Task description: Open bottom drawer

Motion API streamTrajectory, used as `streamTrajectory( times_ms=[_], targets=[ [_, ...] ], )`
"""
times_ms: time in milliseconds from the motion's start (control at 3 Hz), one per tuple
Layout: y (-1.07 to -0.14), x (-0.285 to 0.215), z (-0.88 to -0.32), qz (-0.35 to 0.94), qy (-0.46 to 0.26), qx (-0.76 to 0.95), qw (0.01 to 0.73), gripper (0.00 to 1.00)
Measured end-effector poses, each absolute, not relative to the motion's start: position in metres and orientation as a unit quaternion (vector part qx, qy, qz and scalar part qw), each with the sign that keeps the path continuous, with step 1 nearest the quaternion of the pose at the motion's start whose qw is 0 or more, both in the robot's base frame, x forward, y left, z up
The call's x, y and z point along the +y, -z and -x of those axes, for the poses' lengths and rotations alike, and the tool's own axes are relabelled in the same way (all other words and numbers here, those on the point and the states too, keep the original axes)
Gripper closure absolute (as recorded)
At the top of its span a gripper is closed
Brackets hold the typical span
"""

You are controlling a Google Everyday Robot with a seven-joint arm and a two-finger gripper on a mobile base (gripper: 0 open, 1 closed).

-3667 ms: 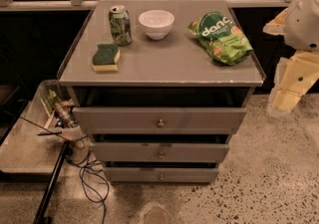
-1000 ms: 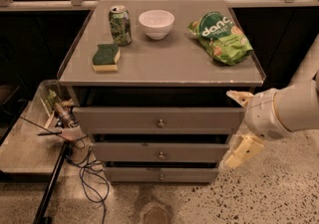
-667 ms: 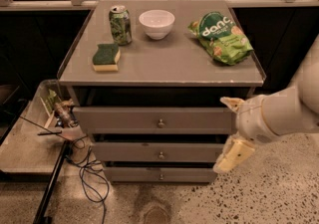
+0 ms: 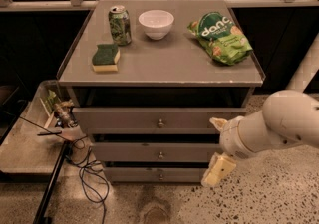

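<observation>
The bottom drawer [image 4: 132,174] is the lowest of three grey drawers in the cabinet, shut, with a small round metal knob [image 4: 160,176] at its centre. My gripper [image 4: 217,147] is on a white arm coming in from the right and hangs in front of the cabinet's right edge, level with the middle drawer [image 4: 129,152]. It is open and empty. One cream finger [image 4: 217,122] is up by the top drawer and the other [image 4: 218,170] is down beside the bottom drawer's right end. It is well to the right of the knob and touches nothing.
On the cabinet top [image 4: 164,66] are a green can [image 4: 119,24], a white bowl [image 4: 156,23], a green chip bag [image 4: 222,36] and a green-and-yellow sponge [image 4: 105,57]. A low cart with clutter [image 4: 55,111] stands at the left, with cables [image 4: 87,170] on the speckled floor.
My arm has come down from the upper right and moved left, so the gripper now hangs in front of the drawers' right side. The drawers have not moved.
</observation>
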State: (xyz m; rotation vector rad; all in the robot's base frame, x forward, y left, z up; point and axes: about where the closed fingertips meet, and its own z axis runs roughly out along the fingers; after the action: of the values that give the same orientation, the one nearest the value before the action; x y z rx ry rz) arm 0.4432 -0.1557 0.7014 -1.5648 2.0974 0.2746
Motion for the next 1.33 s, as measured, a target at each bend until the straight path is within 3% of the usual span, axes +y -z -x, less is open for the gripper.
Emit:
streamTrajectory(
  times_ms=[1333],
  targets=[
    [-0.549, -0.178, -0.483, 0.534, -0.163, 0.752, 0.350, 0.00]
  ],
)
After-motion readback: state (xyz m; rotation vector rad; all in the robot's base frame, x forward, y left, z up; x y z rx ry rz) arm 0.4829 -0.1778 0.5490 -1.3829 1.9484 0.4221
